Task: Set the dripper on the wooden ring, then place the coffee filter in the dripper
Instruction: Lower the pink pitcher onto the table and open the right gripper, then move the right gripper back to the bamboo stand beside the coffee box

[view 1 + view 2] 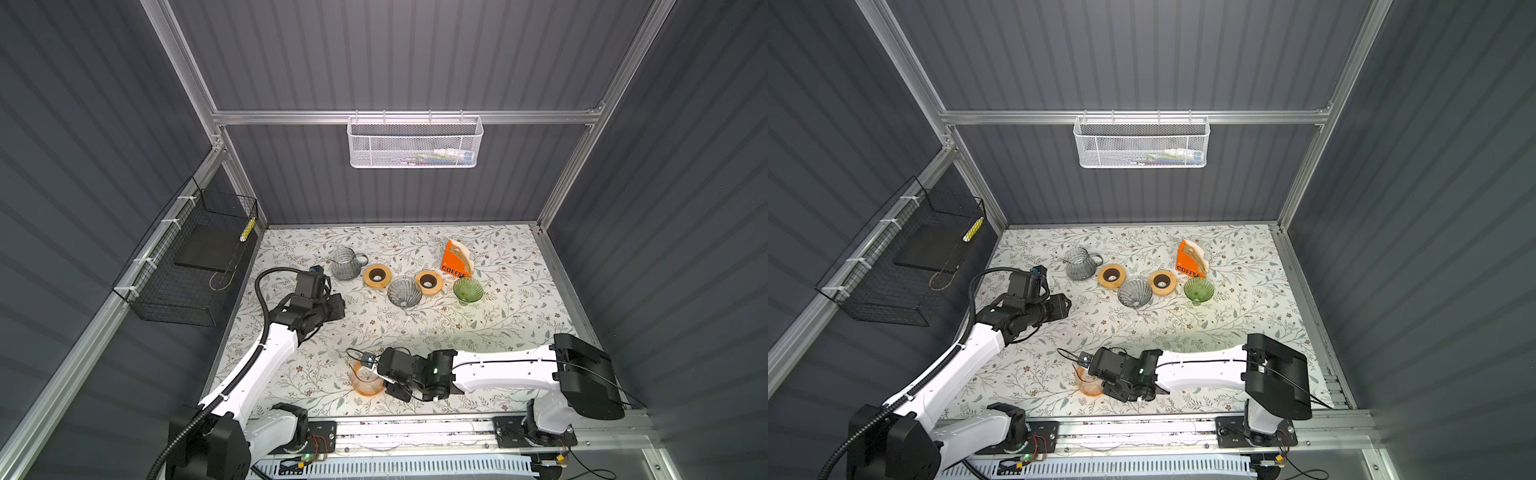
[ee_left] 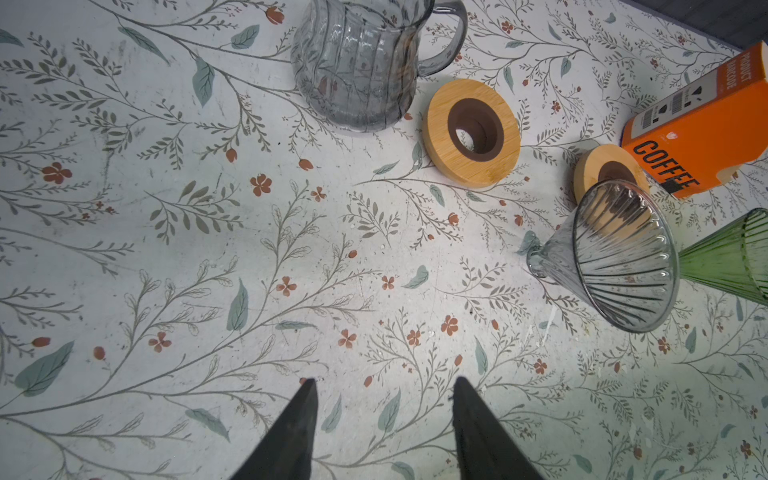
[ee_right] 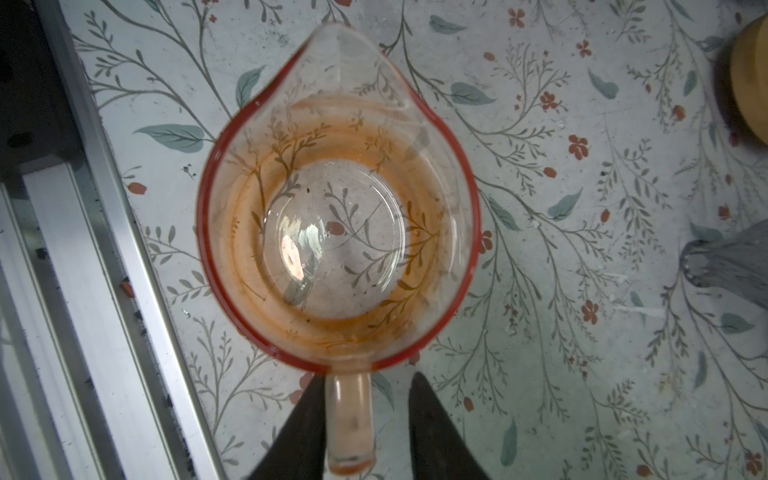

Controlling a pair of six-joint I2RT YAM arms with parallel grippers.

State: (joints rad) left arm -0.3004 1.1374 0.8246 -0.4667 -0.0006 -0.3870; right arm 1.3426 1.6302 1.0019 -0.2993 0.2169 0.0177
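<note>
The right gripper (image 3: pixel 368 376) is nearest the lens in the right wrist view; its fingers straddle the handle (image 3: pixel 349 415) of the orange pitcher (image 3: pixel 338 232) with the jaws parted, one finger against the handle, the other clear of it; nothing is clamped. The pitcher stands at 6 o'clock on the table (image 1: pixel 519 299), just beside the front rail (image 3: pixel 83 249); the left gripper (image 2: pixel 384 380) hangs open and empty toward 9 o'clock. The coffee filter stack (image 1: pixel 460 250) sits in the orange box (image 1: pixel 455 266) at 1 o'clock; the grey dripper (image 1: pixel 404 292) stands near centre.

Hazards, as judged: a finger withdrawn crookedly could hook the handle and tip the pitcher; a pinch on the thin filters could lift several or topple the box; the dripper, upright on its narrow base, could tip.

The top views hide the finger-to-handle gap under the wrist; the dripper's tilt in the left wrist view is only perspective.
</note>
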